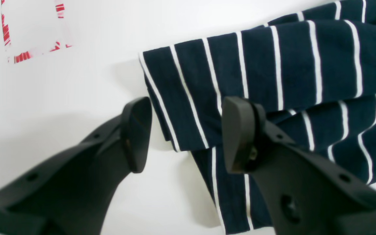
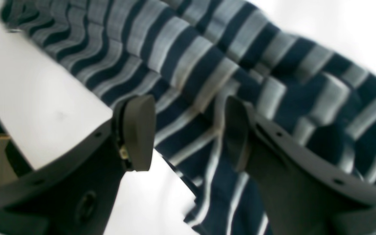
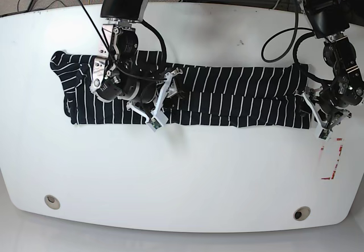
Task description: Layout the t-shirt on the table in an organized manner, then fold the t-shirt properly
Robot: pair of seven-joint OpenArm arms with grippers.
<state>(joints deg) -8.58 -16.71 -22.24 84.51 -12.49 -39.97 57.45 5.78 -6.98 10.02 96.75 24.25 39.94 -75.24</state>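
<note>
Striped t-shirt point(image 3: 227, 95) stretched in a long folded band across the middle of the table point(image 3: 187, 178)

Left gripper point(image 1: 186, 133) sits at the shirt's end, center of its wrist view, fingers apart around the folded corner, holding nothing. Right gripper point(image 2: 191, 130) also spread, over bunched fabric mid-frame, not pinching. Red-and-white sticker point(image 1: 33, 31) is in the upper left of the left wrist view.

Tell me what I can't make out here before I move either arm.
- Base view: the right gripper hides the t-shirt beneath it.
- Right wrist view: blur leaves fold layers unclear, and whether the fingers touch cloth.
- Left wrist view: the frame edge crops the sticker; the left gripper hides some of the cloth.
</note>
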